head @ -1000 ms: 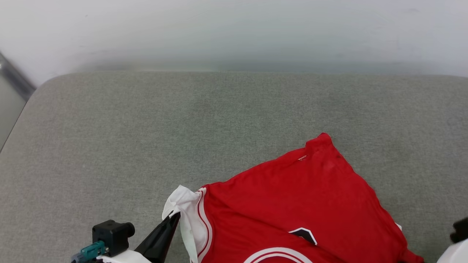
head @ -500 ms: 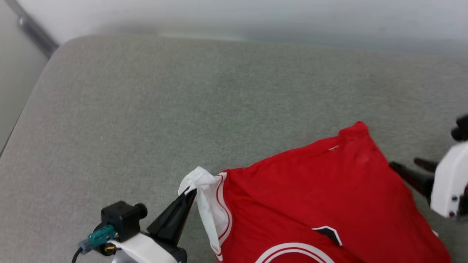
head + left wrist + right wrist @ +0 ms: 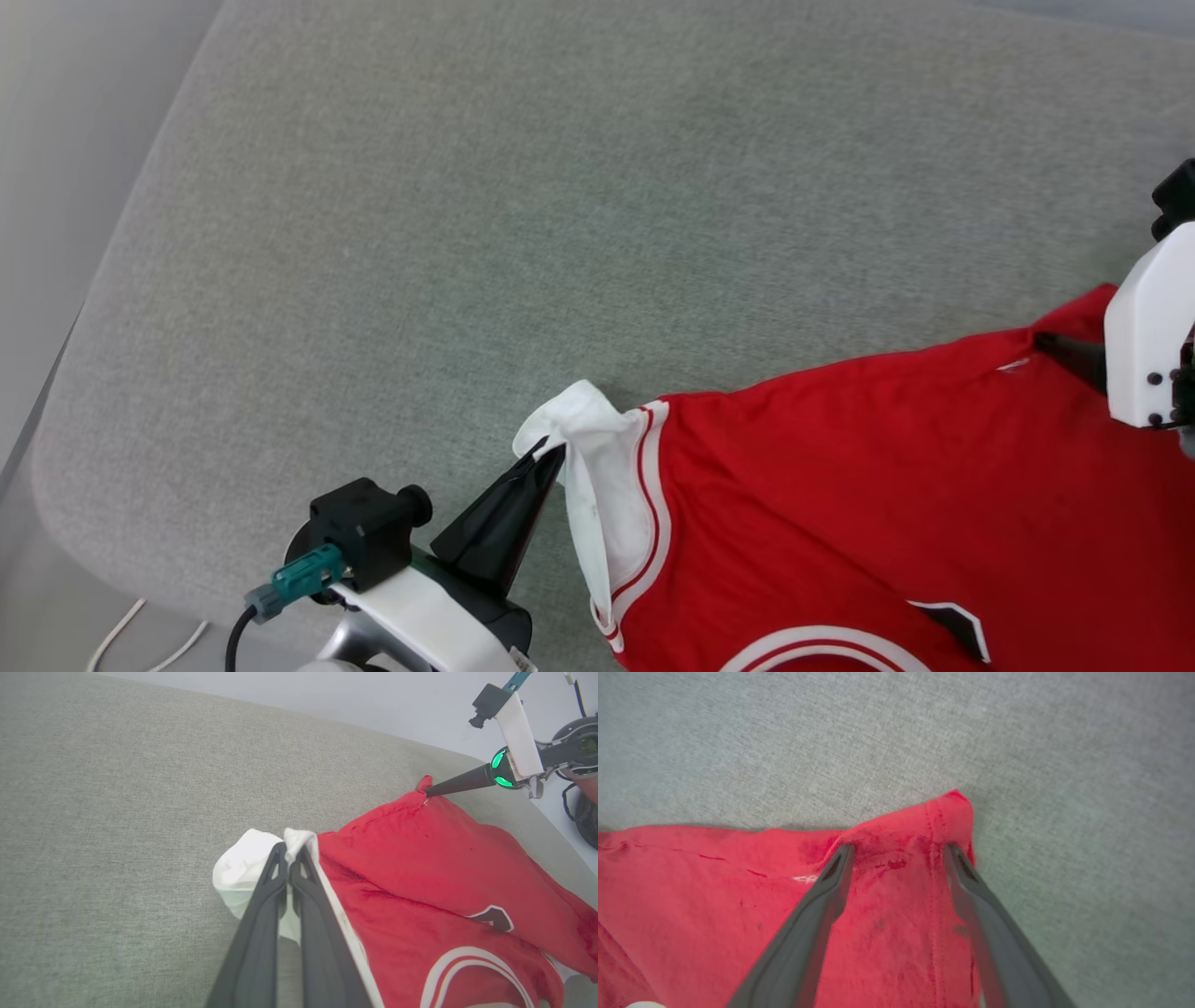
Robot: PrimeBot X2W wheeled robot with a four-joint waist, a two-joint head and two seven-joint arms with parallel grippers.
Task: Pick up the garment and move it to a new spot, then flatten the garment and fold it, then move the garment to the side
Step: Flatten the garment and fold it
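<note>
Pinching white sleeve [image 3: 602, 467] of garment [image 3: 887, 495] with my left gripper [image 3: 558, 450], fingers squeezed shut on cloth, near front edge of grey cushion [image 3: 560, 187]. Garment lies long way across cushion front, running off toward cushion's right side. My right gripper [image 3: 896, 851] spread wide, one finger each side of red corner [image 3: 948, 812], no pinch yet. Right gripper is nearer that corner; my guess, it closes there next.

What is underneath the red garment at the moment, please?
The garment lies on the grey fabric cushion, which shows beyond its edges. Anything else beneath the cloth is covered and cannot be seen.
</note>
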